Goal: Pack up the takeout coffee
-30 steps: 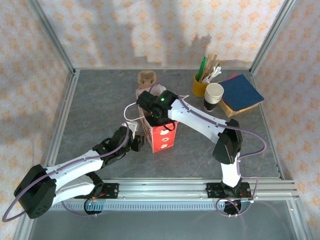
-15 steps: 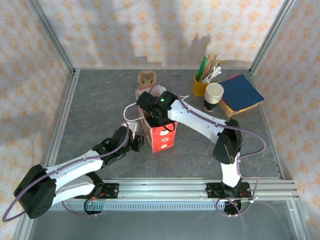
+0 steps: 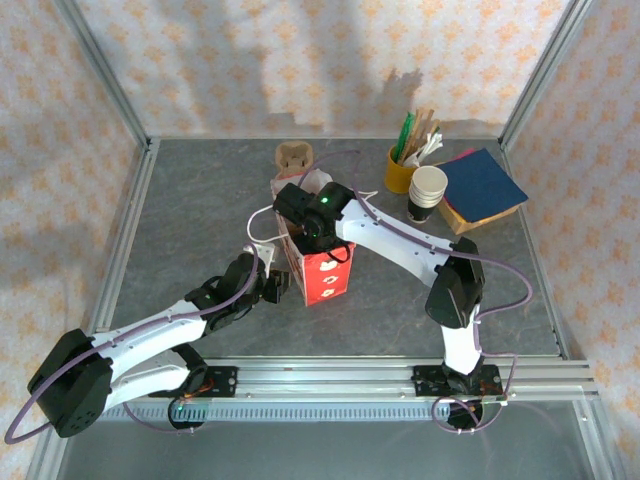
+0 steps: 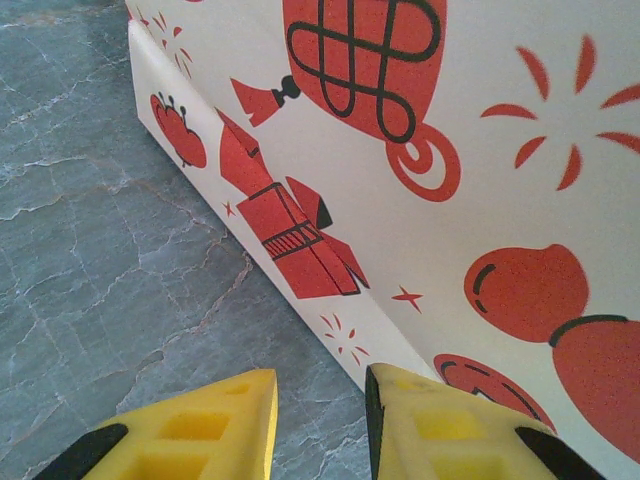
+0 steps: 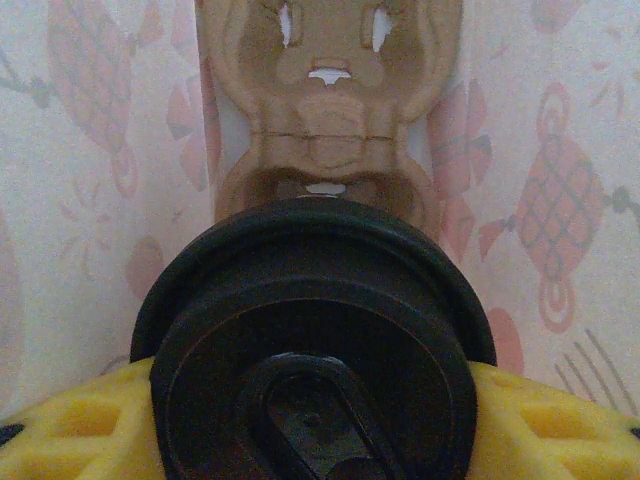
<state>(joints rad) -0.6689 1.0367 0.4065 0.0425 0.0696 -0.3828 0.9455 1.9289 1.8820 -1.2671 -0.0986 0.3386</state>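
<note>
1. Right gripper point(image 5: 318, 405): closed around coffee point(image 5: 318, 320), down inside bag point(image 5: 85, 200), over carrier point(image 5: 330, 150).
2. Left gripper point(image 4: 320, 420): slightly parted, empty, beside bag's base.
3. Progress: coffee bagged, apparently not yet seated; seating, release and withdrawal outstanding.

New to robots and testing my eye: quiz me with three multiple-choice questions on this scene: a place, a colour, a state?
1. Where does the yellow cup of sticks stand? A) near left corner B) dead centre C) far right, beside the white cups
2. The takeout coffee has which lid colour? A) black B) white C) red
3. The right gripper is: A) open, empty B) shut on the coffee C) shut, empty
Answers: C, the top view shows it there; A, the wrist view shows black; B, yellow fingers flank the lid.
</note>
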